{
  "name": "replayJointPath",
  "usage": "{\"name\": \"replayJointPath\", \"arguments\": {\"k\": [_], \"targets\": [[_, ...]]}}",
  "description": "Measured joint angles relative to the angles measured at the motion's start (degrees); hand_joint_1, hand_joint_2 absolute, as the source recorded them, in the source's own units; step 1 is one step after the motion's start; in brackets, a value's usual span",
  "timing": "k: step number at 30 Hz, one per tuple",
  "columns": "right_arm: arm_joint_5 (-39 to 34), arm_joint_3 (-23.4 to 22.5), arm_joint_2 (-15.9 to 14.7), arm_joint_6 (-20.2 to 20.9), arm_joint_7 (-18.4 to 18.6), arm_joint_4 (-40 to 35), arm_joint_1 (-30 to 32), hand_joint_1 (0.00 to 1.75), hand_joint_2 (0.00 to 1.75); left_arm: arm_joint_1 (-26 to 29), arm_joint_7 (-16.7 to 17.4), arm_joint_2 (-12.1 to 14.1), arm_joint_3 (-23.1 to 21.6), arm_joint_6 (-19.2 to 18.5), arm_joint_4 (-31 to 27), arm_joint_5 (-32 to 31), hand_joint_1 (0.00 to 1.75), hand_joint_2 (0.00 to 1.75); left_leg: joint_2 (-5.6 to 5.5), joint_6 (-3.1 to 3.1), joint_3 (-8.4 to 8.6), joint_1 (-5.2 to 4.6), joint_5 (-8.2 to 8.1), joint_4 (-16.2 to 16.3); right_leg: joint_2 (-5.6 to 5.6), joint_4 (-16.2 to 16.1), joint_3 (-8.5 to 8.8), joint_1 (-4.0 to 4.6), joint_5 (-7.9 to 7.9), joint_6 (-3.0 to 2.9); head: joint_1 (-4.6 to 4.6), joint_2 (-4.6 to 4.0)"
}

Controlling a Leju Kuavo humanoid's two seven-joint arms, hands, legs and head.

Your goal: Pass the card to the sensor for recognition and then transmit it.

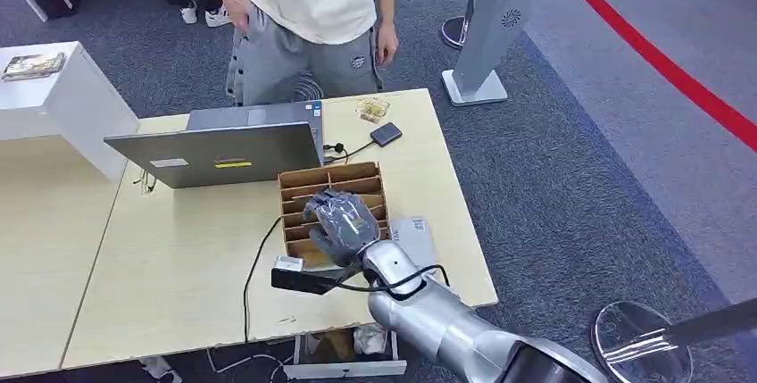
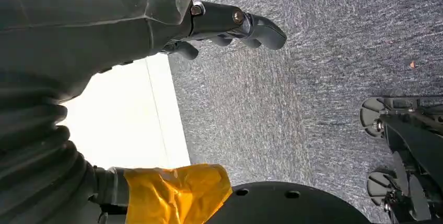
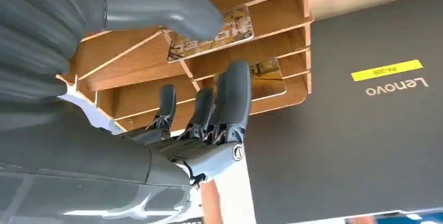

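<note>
A wooden slotted rack (image 1: 295,188) stands on the pale table (image 1: 161,258) in front of the laptop. My right hand (image 1: 344,222) hovers over it, covering most of its slots. In the right wrist view the rack (image 3: 271,4) holds a printed card (image 3: 230,28) in one slot and a second card (image 3: 266,75) in another. My thumb (image 3: 172,4) lies over the first card's near end, and my fingers (image 3: 232,93) reach toward the second, with a gap between them. My left hand (image 2: 156,20) hangs over the carpet, holding nothing.
An open grey laptop (image 1: 214,153) stands behind the rack. A small black device (image 1: 386,134) on a cable lies at the far right of the table. A person (image 1: 303,8) stands beyond the table. White pedestal (image 1: 486,35) at right.
</note>
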Motion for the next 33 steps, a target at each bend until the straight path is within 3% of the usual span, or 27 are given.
{"name": "replayJointPath", "arguments": {"k": [7, 17, 21, 25, 26, 28, 33], "targets": [[0.0, -0.4, 0.0, 0.1, 0.6, 1.3, -1.0, 0.77, 1.75, 0.0, 0.0, 0.0, 0.0, 0.0, 0.0, 0.0, 0.00, 1.75, 0.00, 0.00, 0.00, 0.00, 0.00, 0.0, 0.00, 0.0, 0.00, 0.00, 0.00, 0.00, 0.00, 0.00], [0.0, -1.2, 0.0, 0.7, 1.3, 3.0, -1.2, 0.73, 1.75, 0.0, 0.0, 0.0, 0.0, 0.0, 0.0, 0.2, 0.00, 1.75, 0.00, 0.00, 0.00, 0.00, 0.00, 0.0, 0.00, 0.0, 0.00, 0.00, 0.00, 0.00, 0.00, 0.00], [0.2, -1.3, 0.0, 0.8, 1.5, 3.6, -1.3, 0.93, 1.75, 0.0, 0.0, 0.0, 0.0, 0.0, 0.0, 0.3, 0.00, 1.75, 0.00, 0.00, 0.00, 0.00, 0.00, 0.0, 0.00, 0.0, 0.00, 0.00, 0.00, 0.00, 0.00, 0.00], [0.2, -1.3, 0.0, 0.9, 1.5, 4.2, -1.3, 1.52, 1.75, 0.0, 0.0, 0.0, 0.0, 0.0, 0.0, 0.3, 0.00, 1.75, 0.00, 0.00, 0.00, 0.00, 0.00, 0.0, 0.00, 0.0, 0.00, 0.00, 0.00, 0.00, 0.00, 0.00], [0.2, -1.3, 0.0, 1.0, 1.5, 4.3, -1.3, 1.52, 1.75, 0.0, 0.0, 0.0, 0.0, 0.0, 0.0, 0.3, 0.00, 1.75, 0.00, 0.00, 0.00, 0.00, 0.00, 0.0, 0.00, 0.0, 0.00, 0.00, 0.00, 0.00, 0.00, 0.00], [0.2, -1.3, 0.0, 1.0, 1.6, 4.6, -1.4, 1.75, 1.75, 0.0, 0.0, 0.0, 0.0, 0.0, 0.0, 0.3, 0.00, 1.75, 0.00, 0.00, 0.00, 0.00, 0.00, 0.0, 0.00, 0.0, 0.00, 0.00, 0.00, 0.00, 0.00, 0.00], [0.2, -1.4, 0.0, 1.0, 1.6, 5.0, -1.7, 1.75, 1.75, 0.0, 0.0, 0.0, 0.0, 0.1, 0.0, 0.4, 0.00, 1.75, 0.00, 0.00, 0.00, 0.00, 0.00, 0.0, 0.00, 0.0, 0.00, 0.00, 0.00, 0.00, 0.00, 0.00]]}}
